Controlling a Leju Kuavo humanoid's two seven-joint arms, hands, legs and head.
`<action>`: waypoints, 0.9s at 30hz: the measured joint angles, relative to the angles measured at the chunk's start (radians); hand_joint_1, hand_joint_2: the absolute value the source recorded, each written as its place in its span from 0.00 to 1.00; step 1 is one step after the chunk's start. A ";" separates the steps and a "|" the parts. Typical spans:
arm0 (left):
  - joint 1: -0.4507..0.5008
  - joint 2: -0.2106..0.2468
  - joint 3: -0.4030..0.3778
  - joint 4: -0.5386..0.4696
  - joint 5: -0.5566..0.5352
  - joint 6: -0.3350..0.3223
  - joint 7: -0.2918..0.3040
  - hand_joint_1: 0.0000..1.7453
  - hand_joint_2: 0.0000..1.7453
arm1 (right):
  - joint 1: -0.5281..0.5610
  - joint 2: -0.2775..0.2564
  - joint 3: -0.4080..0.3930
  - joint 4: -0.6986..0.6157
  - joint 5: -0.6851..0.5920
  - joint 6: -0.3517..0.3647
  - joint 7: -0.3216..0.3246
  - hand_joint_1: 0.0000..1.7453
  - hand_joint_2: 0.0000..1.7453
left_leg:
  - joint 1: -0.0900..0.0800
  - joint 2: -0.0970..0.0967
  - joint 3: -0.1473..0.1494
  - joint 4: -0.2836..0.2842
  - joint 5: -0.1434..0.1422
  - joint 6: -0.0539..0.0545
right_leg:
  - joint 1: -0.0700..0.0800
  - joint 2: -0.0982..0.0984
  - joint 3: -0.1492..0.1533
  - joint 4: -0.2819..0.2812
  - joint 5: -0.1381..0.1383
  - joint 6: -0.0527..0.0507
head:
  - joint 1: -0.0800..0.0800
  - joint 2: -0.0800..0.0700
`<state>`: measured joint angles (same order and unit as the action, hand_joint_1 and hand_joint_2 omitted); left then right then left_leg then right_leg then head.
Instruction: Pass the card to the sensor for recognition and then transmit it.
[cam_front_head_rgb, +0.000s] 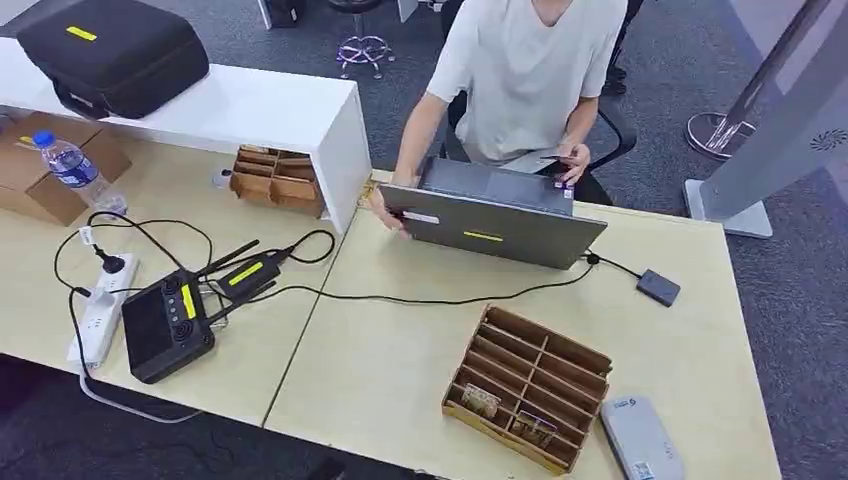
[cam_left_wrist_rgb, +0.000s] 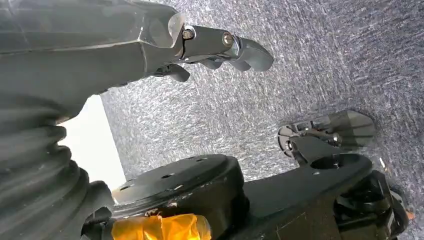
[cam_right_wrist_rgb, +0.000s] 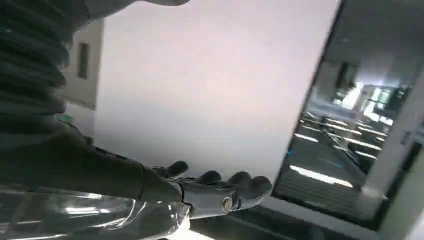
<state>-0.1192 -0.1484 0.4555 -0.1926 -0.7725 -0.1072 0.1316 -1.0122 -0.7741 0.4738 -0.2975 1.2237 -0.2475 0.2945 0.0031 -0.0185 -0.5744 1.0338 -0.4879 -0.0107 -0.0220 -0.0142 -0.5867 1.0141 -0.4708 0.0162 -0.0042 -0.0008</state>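
A cardboard divider box (cam_front_head_rgb: 530, 385) stands on the table's front right, with cards (cam_front_head_rgb: 481, 401) in its front slots. A small black sensor box (cam_front_head_rgb: 658, 287) lies at the right, wired to a grey laptop (cam_front_head_rgb: 495, 215). Behind the laptop sits a person (cam_front_head_rgb: 530, 70) with a dark flat thing in one hand. My left hand (cam_left_wrist_rgb: 210, 50) hangs above grey carpet and holds nothing, its fingers loosely apart. My right hand (cam_right_wrist_rgb: 215, 192) is stretched out in front of a pale wall, fingers straight, nothing in it.
A flat grey device (cam_front_head_rgb: 640, 440) lies at the front right corner. On the left are a black controller (cam_front_head_rgb: 165, 325), a power strip (cam_front_head_rgb: 100, 310), a water bottle (cam_front_head_rgb: 75, 170), a white shelf (cam_front_head_rgb: 250, 105) bearing a black case (cam_front_head_rgb: 110, 50), and a second cardboard box (cam_front_head_rgb: 275, 178).
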 joint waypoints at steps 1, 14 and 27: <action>0.000 -0.001 0.003 0.000 0.000 0.003 0.000 0.00 1.00 | 0.030 -0.025 -0.011 0.005 -0.014 0.010 0.011 0.00 1.00 | 0.000 0.000 -0.001 0.000 -0.001 0.001 | 0.000 0.000 0.000 0.000 0.000 0.001 | 0.000 0.000; -0.005 -0.006 0.024 0.000 -0.036 -0.012 0.011 0.00 1.00 | 0.603 -0.176 -0.280 0.053 -0.269 0.122 0.121 0.00 1.00 | 0.000 -0.001 0.000 -0.002 -0.004 0.005 | -0.001 -0.001 0.002 0.000 -0.004 0.003 | -0.003 0.000; -0.013 -0.019 0.024 0.000 -0.072 -0.014 0.034 0.00 1.00 | 0.907 0.080 -0.468 0.080 -0.354 0.150 0.178 0.00 1.00 | 0.000 0.003 0.003 -0.002 -0.004 0.005 | 0.000 0.003 0.002 0.000 -0.004 0.003 | -0.007 0.000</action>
<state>-0.1318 -0.1675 0.4791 -0.1930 -0.8446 -0.1213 0.1652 -0.1051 -0.6936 0.0058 -0.2171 0.8701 -0.0973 0.4730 0.0034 -0.0157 -0.5715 1.0314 -0.4916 -0.0060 -0.0221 -0.0115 -0.5845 1.0144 -0.4746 0.0195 -0.0114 -0.0008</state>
